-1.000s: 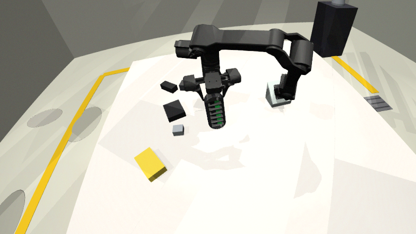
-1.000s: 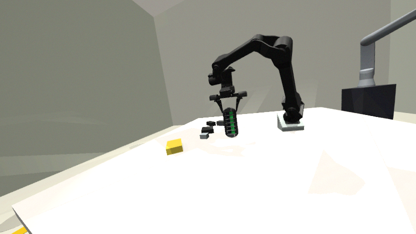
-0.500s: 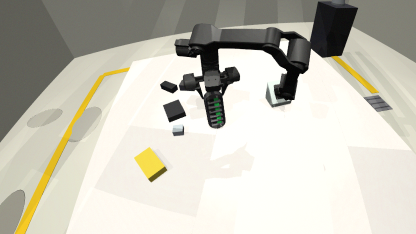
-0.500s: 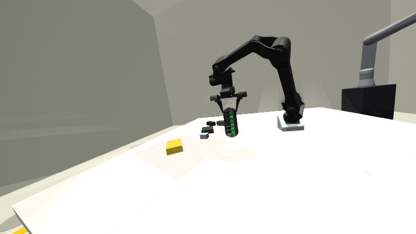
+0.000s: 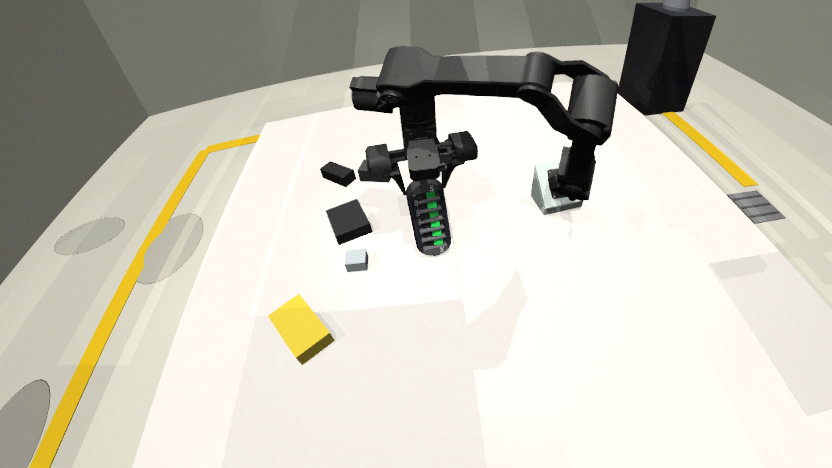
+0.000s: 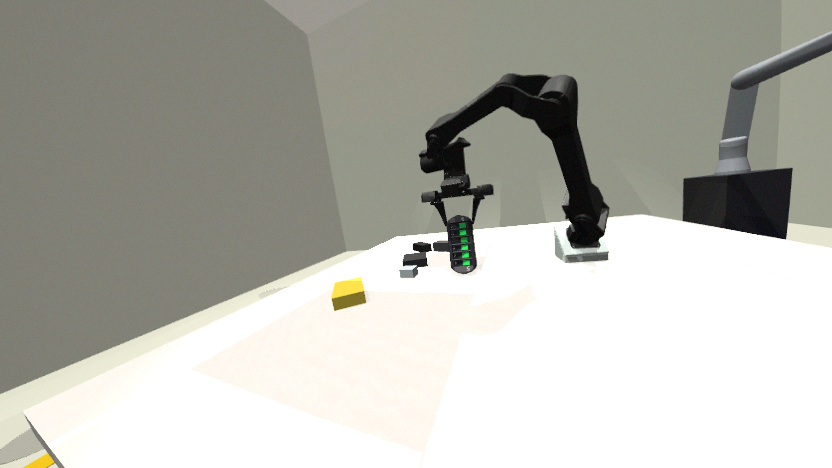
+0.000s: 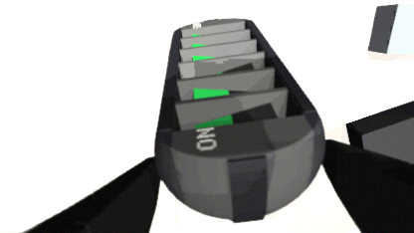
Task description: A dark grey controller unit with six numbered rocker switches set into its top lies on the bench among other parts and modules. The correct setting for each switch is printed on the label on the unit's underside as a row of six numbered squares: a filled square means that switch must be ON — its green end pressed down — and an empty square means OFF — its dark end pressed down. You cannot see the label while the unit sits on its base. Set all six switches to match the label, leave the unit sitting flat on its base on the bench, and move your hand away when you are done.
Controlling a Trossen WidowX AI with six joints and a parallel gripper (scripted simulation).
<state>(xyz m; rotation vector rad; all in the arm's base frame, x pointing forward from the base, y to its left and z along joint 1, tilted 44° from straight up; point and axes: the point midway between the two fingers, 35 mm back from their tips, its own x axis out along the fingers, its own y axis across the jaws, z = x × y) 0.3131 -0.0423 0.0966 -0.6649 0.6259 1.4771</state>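
The dark grey controller unit stands steeply tilted, its switch face toward the top and exterior views. My gripper is shut on its upper end, one finger on each side. I cannot tell whether the lower end touches the bench. Green switch ends show along the face in the top and exterior views. In the wrist view the switches run away from me in a row, with ON printed at the near end on the green side. Dividers partly hide them, so I cannot tell every setting. The underside label is hidden.
Left of the unit are a small black block, a dark square block and a light grey block. Another dark block is behind. A yellow block lies nearer the front.
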